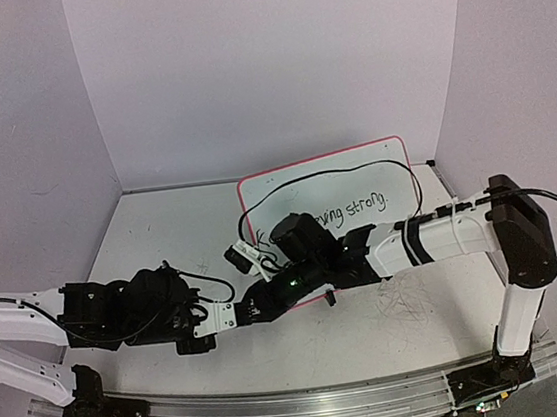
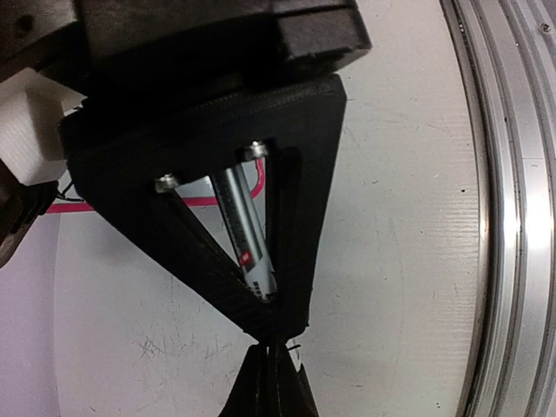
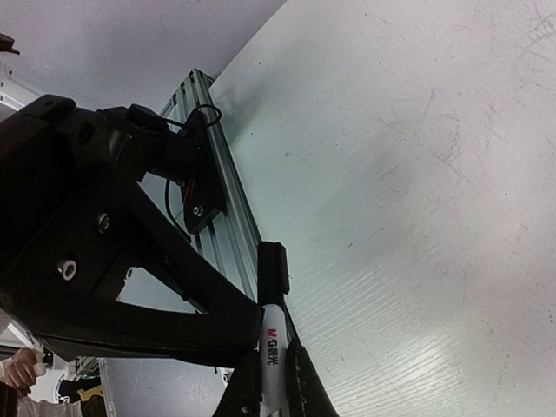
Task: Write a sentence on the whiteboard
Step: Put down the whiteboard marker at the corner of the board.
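The whiteboard [image 1: 355,175], white with a pink rim, lies at the back right, and its rim shows in the left wrist view [image 2: 200,201]. The sentence [image 1: 354,210] is partly hidden by my right arm; "ving strong." is readable. My right gripper [image 1: 258,306] [image 3: 274,378] is shut on a white marker [image 3: 276,347] with its black cap [image 3: 274,269] on. My left gripper [image 1: 228,317] [image 2: 271,356] meets it tip to tip in front of the board, jaws pressed together against the marker [image 2: 248,226]. Nothing shows between the left jaws.
An aluminium rail [image 1: 311,406] [image 2: 512,217] [image 3: 217,191] runs along the near table edge. A black cable [image 1: 335,172] loops over the board. Grey scribble marks [image 1: 405,300] are on the tabletop at the right. Purple walls enclose the table.
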Tool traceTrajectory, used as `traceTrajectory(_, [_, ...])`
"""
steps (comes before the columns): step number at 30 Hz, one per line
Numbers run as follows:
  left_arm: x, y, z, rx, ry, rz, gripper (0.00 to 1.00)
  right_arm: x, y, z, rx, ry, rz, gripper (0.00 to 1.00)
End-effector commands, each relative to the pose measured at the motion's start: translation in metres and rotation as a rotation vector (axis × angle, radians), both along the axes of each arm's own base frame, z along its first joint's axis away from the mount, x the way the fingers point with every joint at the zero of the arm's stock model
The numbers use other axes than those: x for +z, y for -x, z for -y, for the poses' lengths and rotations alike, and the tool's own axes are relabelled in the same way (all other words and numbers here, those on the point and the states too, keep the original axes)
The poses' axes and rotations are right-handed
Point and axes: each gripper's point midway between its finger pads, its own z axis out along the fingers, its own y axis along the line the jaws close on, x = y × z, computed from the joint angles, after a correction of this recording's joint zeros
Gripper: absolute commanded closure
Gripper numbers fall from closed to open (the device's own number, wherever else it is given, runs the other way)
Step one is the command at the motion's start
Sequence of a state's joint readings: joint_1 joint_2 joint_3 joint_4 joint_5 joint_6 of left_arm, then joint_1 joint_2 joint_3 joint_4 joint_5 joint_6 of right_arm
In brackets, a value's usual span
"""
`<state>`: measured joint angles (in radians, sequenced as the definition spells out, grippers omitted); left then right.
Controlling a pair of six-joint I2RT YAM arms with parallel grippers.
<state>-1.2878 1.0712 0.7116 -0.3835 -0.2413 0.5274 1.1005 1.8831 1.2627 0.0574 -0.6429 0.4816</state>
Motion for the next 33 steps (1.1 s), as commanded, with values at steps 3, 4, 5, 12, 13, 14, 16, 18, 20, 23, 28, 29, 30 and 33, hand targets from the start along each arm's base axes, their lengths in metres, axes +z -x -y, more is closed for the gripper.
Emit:
traceTrajectory(3, [0.096, 0.006, 0.030, -0.008, 0.401, 0.027, 0.95, 0.009, -0.016, 0.015, -0.128, -0.078, 0.181, 1.00])
traceTrajectory(4, [0.098, 0.004, 0.025, 0.024, 0.412, 0.017, 0.89, 0.002, -0.016, 0.022, -0.129, -0.062, 0.213, 1.00])
traceTrajectory(5, [0.102, 0.002, 0.020, 0.058, 0.429, 0.003, 0.80, -0.005, -0.016, 0.028, -0.122, -0.049, 0.247, 1.00])
traceTrajectory(12, [0.134, -0.002, -0.007, 0.213, 0.608, -0.102, 0.38, -0.057, -0.004, 0.043, 0.043, 0.014, 0.443, 1.00])
traceTrajectory(13, [0.139, -0.004, -0.011, 0.238, 0.636, -0.113, 0.35, -0.060, -0.003, 0.042, 0.057, 0.018, 0.457, 1.00])
traceTrajectory(14, [0.143, -0.005, -0.015, 0.258, 0.659, -0.122, 0.33, -0.064, -0.003, 0.041, 0.066, 0.024, 0.464, 0.99])
traceTrajectory(16, [0.151, -0.011, -0.023, 0.313, 0.705, -0.125, 0.30, -0.075, -0.003, 0.040, 0.087, 0.047, 0.466, 0.95])
traceTrajectory(18, [0.159, -0.019, -0.031, 0.386, 0.757, -0.128, 0.28, -0.085, -0.005, 0.039, 0.093, 0.084, 0.463, 0.91])
traceTrajectory(20, [0.166, -0.023, -0.037, 0.430, 0.797, -0.131, 0.27, -0.097, -0.012, 0.042, 0.066, 0.134, 0.471, 0.87])
traceTrajectory(23, [0.175, -0.031, -0.042, 0.496, 0.841, -0.129, 0.25, -0.101, -0.026, 0.050, -0.012, 0.191, 0.499, 0.80])
traceTrajectory(28, [0.191, -0.040, -0.044, 0.554, 0.879, -0.103, 0.24, -0.073, -0.045, 0.064, -0.139, 0.213, 0.565, 0.65])
traceTrajectory(29, [0.195, -0.042, -0.045, 0.567, 0.889, -0.095, 0.24, -0.062, -0.048, 0.067, -0.164, 0.207, 0.580, 0.60])
traceTrajectory(30, [0.199, -0.045, -0.047, 0.585, 0.901, -0.086, 0.23, -0.051, -0.050, 0.071, -0.188, 0.200, 0.594, 0.55])
traceTrajectory(33, [0.211, -0.050, -0.052, 0.625, 0.941, -0.064, 0.20, -0.009, -0.056, 0.093, -0.290, 0.174, 0.626, 0.40])
